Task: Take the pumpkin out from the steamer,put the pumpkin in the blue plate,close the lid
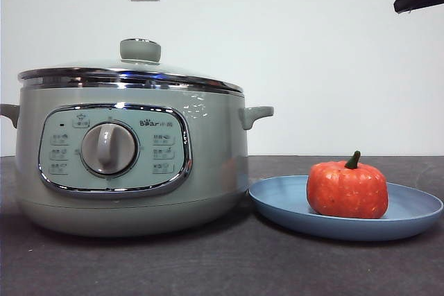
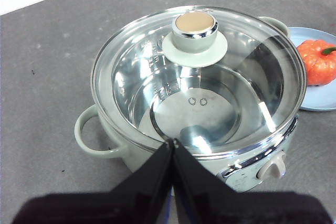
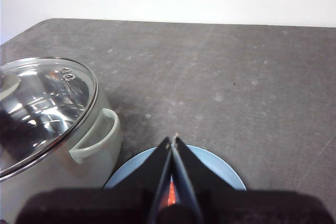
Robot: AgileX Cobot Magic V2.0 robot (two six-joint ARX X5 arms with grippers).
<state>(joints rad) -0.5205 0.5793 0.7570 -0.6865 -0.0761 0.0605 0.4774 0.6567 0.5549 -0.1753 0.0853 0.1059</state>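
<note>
Grey table (image 1: 208,268): lid (image 1: 132,71) seemingly seated on steamer (image 1: 132,164).

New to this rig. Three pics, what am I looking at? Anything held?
It is a two-armed table robot. One picture looks level across the table; the other two come from cameras on each wrist. On the dark table stands the steamer with the lid on, and beside it the blue plate with the pumpkin on it. The left tool hangs above the steamer, jaws shut, empty. The right tool hangs above the plate, also shut and empty. Nothing is held.
</note>
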